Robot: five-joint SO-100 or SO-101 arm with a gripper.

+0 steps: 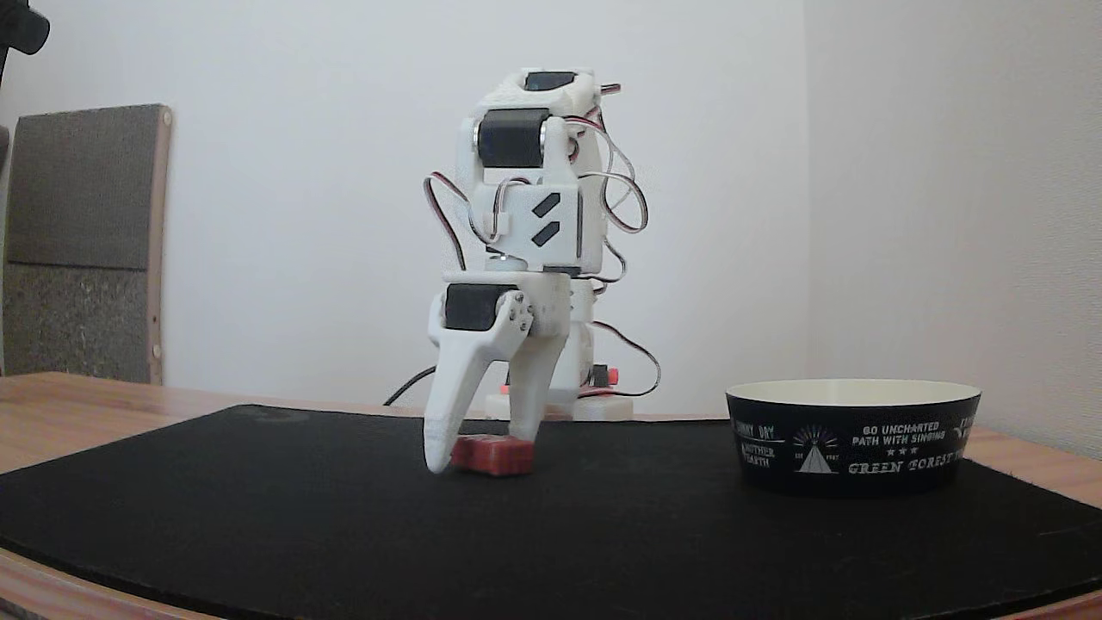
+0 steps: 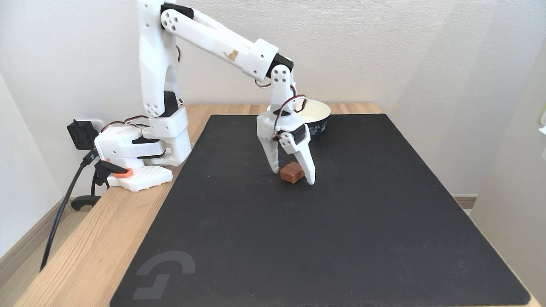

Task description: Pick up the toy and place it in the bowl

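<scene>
Now the gripper (image 2: 295, 175) straddles the toy (image 2: 292, 172), fingers parted, nothing clamped; an off-centre squeeze could flick it toward six o'clock, away from the bowl (image 2: 318, 111).

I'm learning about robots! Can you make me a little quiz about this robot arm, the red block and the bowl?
1. True or false: the toy lies in the bowl.
2. What is the toy resting on? A) black mat B) bare wood C) the bowl
3. Where do the gripper fingers stand?

Key:
1. False.
2. A, the black mat.
3. One on each side of the toy, down at the mat.
</scene>
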